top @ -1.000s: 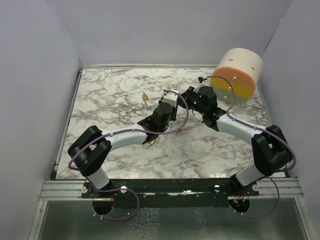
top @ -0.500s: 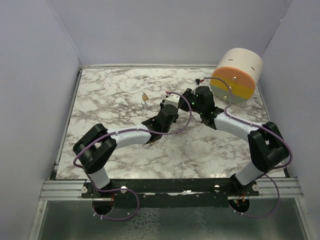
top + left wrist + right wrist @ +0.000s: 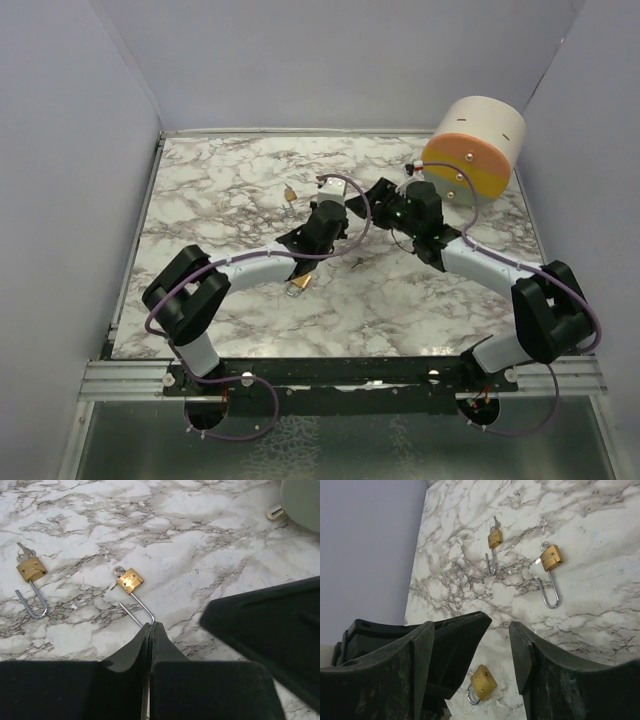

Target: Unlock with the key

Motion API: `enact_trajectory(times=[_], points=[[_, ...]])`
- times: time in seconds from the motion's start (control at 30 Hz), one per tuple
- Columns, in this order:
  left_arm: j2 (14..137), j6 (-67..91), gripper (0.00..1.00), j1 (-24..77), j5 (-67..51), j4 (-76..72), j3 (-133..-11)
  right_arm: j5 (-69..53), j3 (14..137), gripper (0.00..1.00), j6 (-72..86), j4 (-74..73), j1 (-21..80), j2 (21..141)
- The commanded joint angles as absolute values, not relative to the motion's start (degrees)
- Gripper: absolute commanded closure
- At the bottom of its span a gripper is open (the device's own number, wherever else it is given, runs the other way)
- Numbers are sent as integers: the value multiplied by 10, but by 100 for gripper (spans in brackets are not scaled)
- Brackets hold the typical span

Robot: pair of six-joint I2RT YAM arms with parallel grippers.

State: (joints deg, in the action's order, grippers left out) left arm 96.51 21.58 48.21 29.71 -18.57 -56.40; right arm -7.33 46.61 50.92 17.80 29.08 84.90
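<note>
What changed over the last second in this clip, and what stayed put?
The right gripper opened its fingers and drew back to the right. The left gripper shut its fingers and edged left, so the two parted. What the right one let go, if anything, cannot be seen. The keyed padlock, the padlock under the left arm and the orange-faced cylinder stayed put.
</note>
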Motion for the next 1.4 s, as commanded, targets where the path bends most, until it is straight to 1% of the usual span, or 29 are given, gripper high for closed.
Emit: enact_trajectory(times=[0.0,0.17,0.33,0.37,0.4,0.47,0.53,0.57,0.6,0.8,0.83,0.87,0.9,0.93,0.97,1.0,1.03,1.07,1.13,1.17,1.23,1.27,1.37], points=[[927,258,100,449,235,-184,-559,-68,464,38,494,196,266,818],[904,276,100,421,224,-173,-540,-38,467,37,461,146,262,812],[879,285,100,396,204,-175,-520,-49,537,36,368,46,262,865],[873,286,95,392,199,-176,-515,-56,552,36,359,24,262,877],[868,286,85,389,196,-180,-509,-62,558,36,348,15,262,883],[853,288,49,384,190,-190,-497,-72,553,36,336,23,262,880],[840,291,18,382,192,-193,-485,-66,545,36,332,33,262,873],[834,294,5,380,195,-193,-478,-61,545,36,328,30,262,871],[828,295,2,379,196,-192,-474,-56,545,36,323,26,262,869],[814,302,1,371,186,-128,-474,-64,557,33,294,-10,262,877],[814,303,1,370,179,-118,-474,-67,559,45,293,-18,261,880],[815,304,1,369,173,-108,-472,-75,560,64,293,-23,262,882],[817,304,1,369,166,-97,-472,-80,560,78,292,-27,262,883],[819,305,1,368,162,-81,-475,-82,560,84,294,-32,262,884],[821,304,2,368,155,-65,-476,-86,559,85,293,-34,262,884],[822,305,2,368,147,-50,-476,-92,559,82,291,-34,262,882],[823,305,3,368,139,-34,-476,-96,559,74,289,-35,262,881],[823,307,3,369,135,-11,-476,-102,559,62,287,-34,262,880],[818,310,3,369,117,10,-468,-117,563,30,281,-34,262,879],[816,313,3,369,110,20,-462,-121,564,26,281,-34,262,880],[810,321,2,369,99,35,-451,-125,564,23,281,-33,262,882],[807,324,2,369,95,41,-445,-128,563,20,281,-31,262,883],[799,334,2,371,86,56,-430,-133,563,20,282,-31,262,886]])
